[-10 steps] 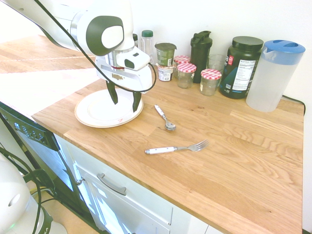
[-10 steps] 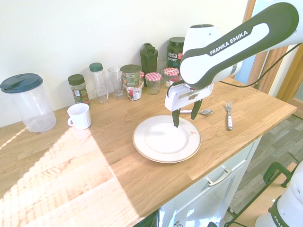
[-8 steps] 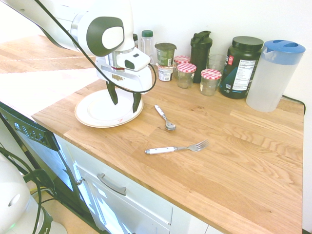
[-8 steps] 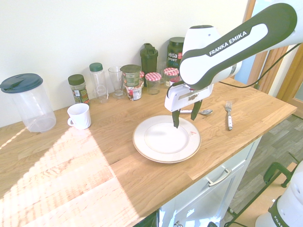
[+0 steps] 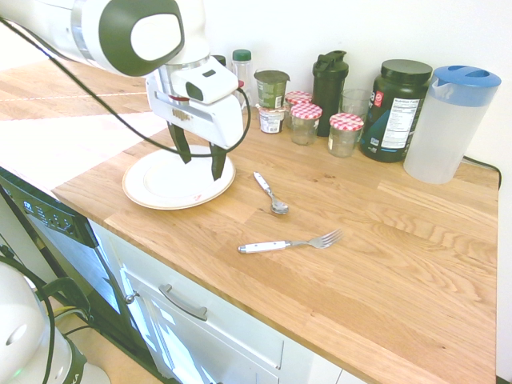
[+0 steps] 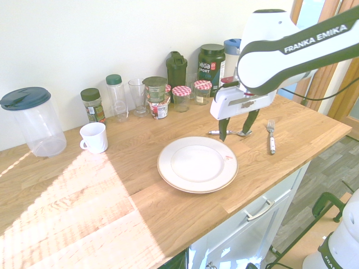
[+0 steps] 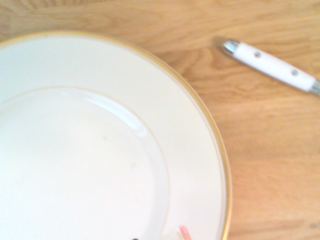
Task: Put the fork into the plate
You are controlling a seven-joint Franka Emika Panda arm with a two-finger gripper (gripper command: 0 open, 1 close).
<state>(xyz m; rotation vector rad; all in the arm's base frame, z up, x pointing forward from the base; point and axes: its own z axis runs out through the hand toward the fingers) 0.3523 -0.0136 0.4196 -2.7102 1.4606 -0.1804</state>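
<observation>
The fork [image 5: 288, 243] [image 6: 271, 136], with a white handle and silver tines, lies flat on the wooden counter near the front edge, well apart from the plate. The round white plate [image 5: 141, 190] [image 6: 168, 176] [image 7: 200, 150] has nothing on it except a small reddish smear. My gripper [image 5: 200, 168] [image 6: 234, 134] hangs open and holds nothing. It hovers over the plate's edge on the side nearest the cutlery.
A white-handled spoon [image 5: 272, 196] [image 6: 230, 133] [image 7: 270, 65] lies between plate and fork. Jars [image 5: 346, 132], bottles [image 5: 330, 80], a tub [image 5: 394, 108] and a pitcher [image 5: 448, 120] line the back wall. A white mug [image 6: 93, 137] stands at the far end.
The arm has lifted, and the gripper has shifted from over the plate's middle toward its rim near the spoon. Fork, spoon and plate have not moved.
</observation>
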